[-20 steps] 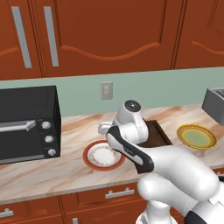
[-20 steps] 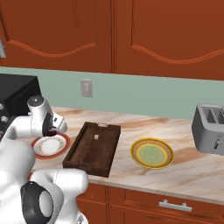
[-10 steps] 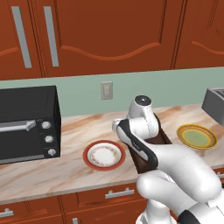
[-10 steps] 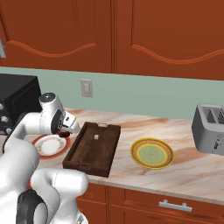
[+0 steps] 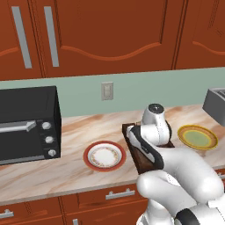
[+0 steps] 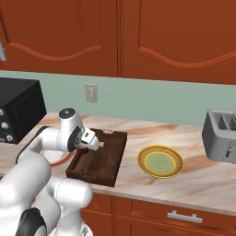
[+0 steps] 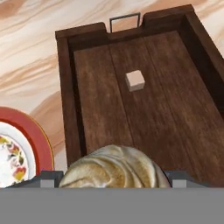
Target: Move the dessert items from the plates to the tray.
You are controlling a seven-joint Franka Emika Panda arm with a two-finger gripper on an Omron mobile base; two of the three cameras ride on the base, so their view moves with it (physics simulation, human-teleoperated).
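The claw (image 6: 94,140) has swung from the red-rimmed plate (image 5: 104,156) to above the tray (image 7: 144,113), pinching the cupcake (image 7: 113,168); the pale piece (image 7: 135,81) already lies inside, so release remains

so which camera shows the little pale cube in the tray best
The hand view: the pale cube lies unobstructed on the tray floor, near the end with the handle. In the right base view it is a tiny speck by the gripper. The left base view doesn't let me make it out.
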